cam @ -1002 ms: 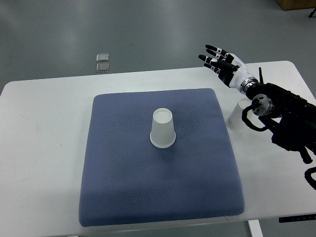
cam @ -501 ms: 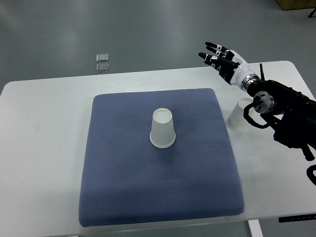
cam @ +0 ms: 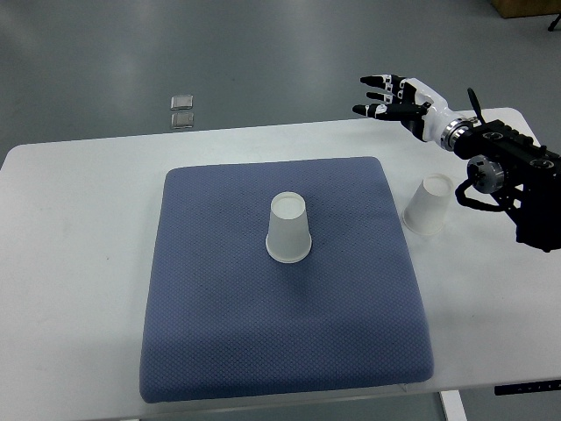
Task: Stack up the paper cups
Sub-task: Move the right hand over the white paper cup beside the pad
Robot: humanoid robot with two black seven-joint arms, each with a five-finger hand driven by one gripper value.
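A white table (cam: 79,228) carries a square blue-grey cushion pad (cam: 219,333), and one inverted paper cup (cam: 288,228) stands upside down near the pad's middle. A second inverted paper cup (cam: 429,204) sits on the bare tabletop just off the pad's right edge. Above the table's far edge, the right hand (cam: 396,95) hovers with fingers (cam: 375,83) extended and spread, holding nothing and touching neither cup.

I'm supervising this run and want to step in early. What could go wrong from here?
The right robot hand hovers open, far from both cups. The paper cup on the table stands beside the forearm, so a swing might topple it. The paper cup on the blue mat is light and inverted; a grip could crush it.
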